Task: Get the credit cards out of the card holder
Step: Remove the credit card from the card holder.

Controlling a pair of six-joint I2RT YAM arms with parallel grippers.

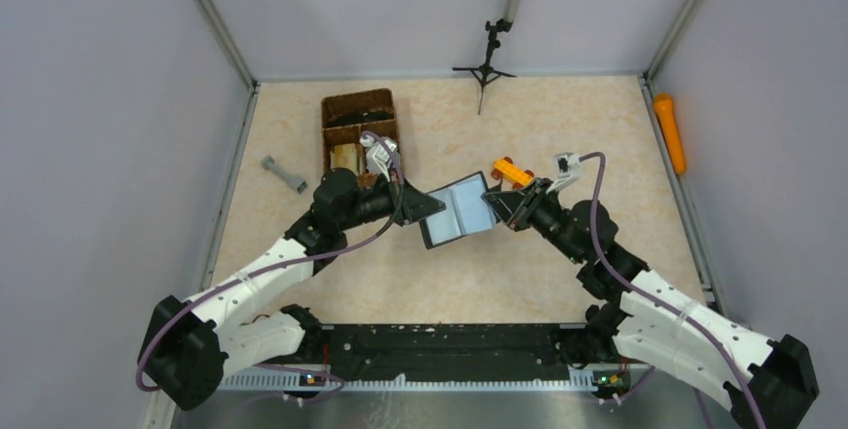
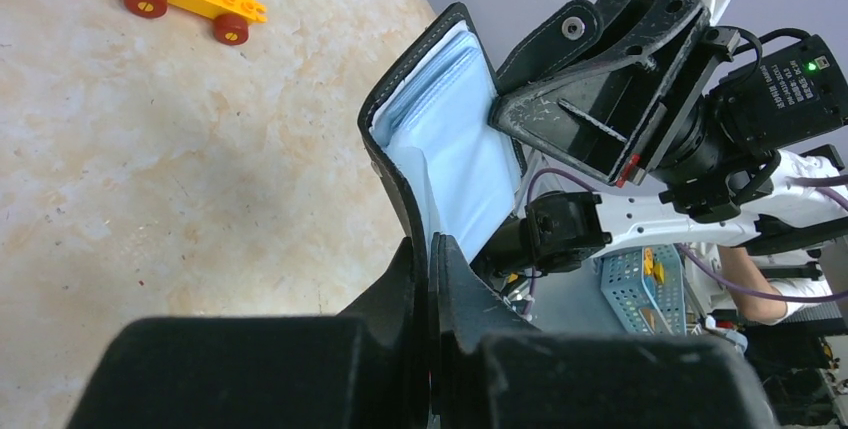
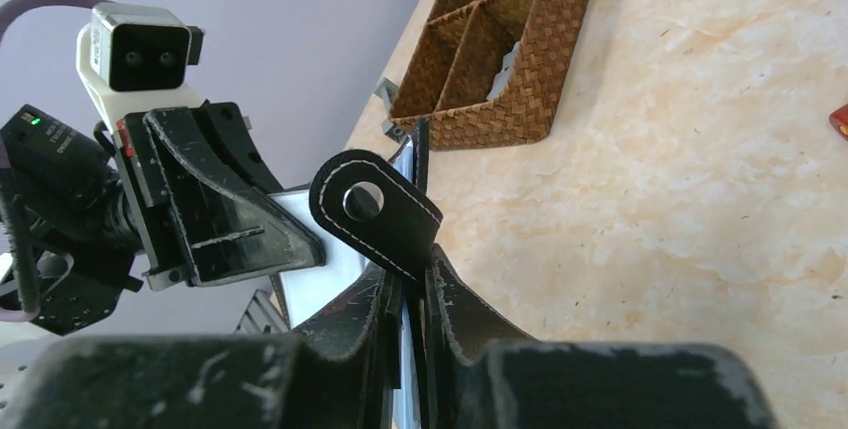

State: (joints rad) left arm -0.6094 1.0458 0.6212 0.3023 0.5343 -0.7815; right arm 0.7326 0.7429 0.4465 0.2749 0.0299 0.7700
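Observation:
The card holder (image 1: 462,207) is open and held up over the middle of the table, its grey-blue inside facing up. My left gripper (image 1: 432,207) is shut on its left edge, and my right gripper (image 1: 497,204) is shut on its right edge. In the left wrist view the holder (image 2: 450,139) rises from my shut left gripper (image 2: 430,249), with the right gripper (image 2: 590,99) behind it. In the right wrist view the black snap tab (image 3: 375,211) stands above my shut right gripper (image 3: 412,274). No card shows clearly.
A brown wicker divided basket (image 1: 358,134) stands at the back left. A yellow toy car (image 1: 511,171) lies just behind the right gripper. A grey dumbbell-shaped part (image 1: 284,174) lies at the left, an orange object (image 1: 670,132) lies by the right wall, and a small tripod (image 1: 485,69) stands at the back.

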